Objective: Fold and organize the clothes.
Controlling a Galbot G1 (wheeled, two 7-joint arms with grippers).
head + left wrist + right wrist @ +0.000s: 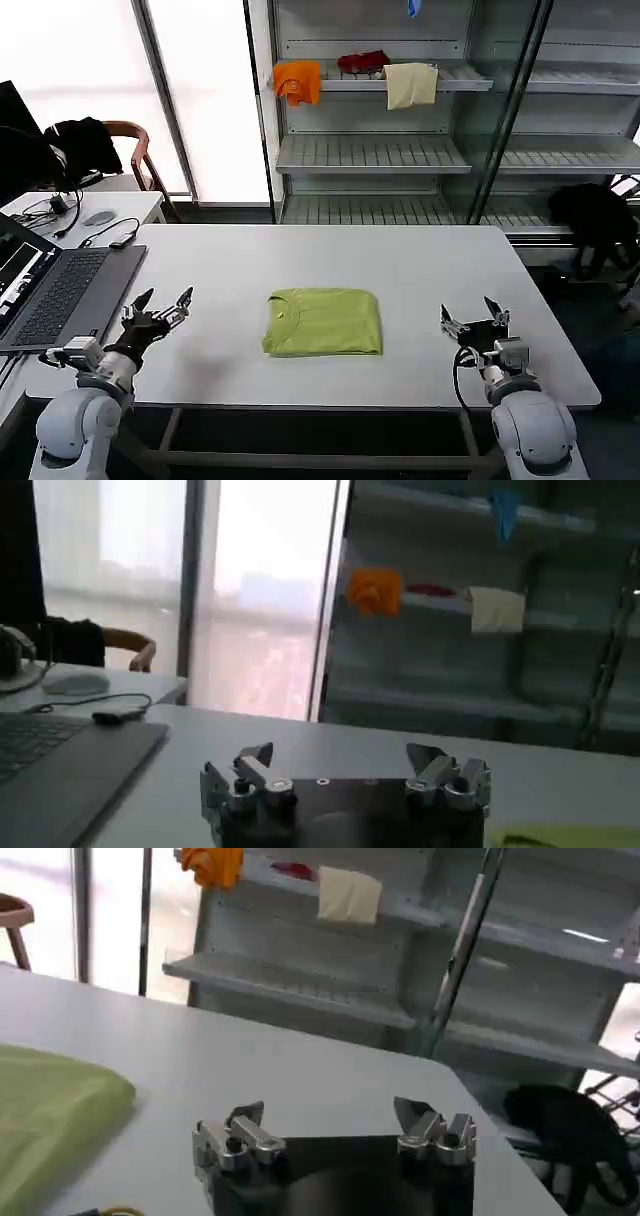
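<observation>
Folded lime T-shirt (322,321) lies mid-table, nearer the front edge, both grippers drawn clear of it.

Left gripper (160,305) and right gripper (473,316) hover with fingers spread wide and empty at the table's (420,265) front corners, suggesting folding is finished.

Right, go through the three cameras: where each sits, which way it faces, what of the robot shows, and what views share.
Head view: on the head, looking forward and down at the white table and folded T-shirt; left pincer and right pincer both open.
Left wrist view: low behind the left pincer, facing laptop and shelves.
Right wrist view: behind the right pincer, T-shirt alongside.
Shared: orange cloth.
</observation>
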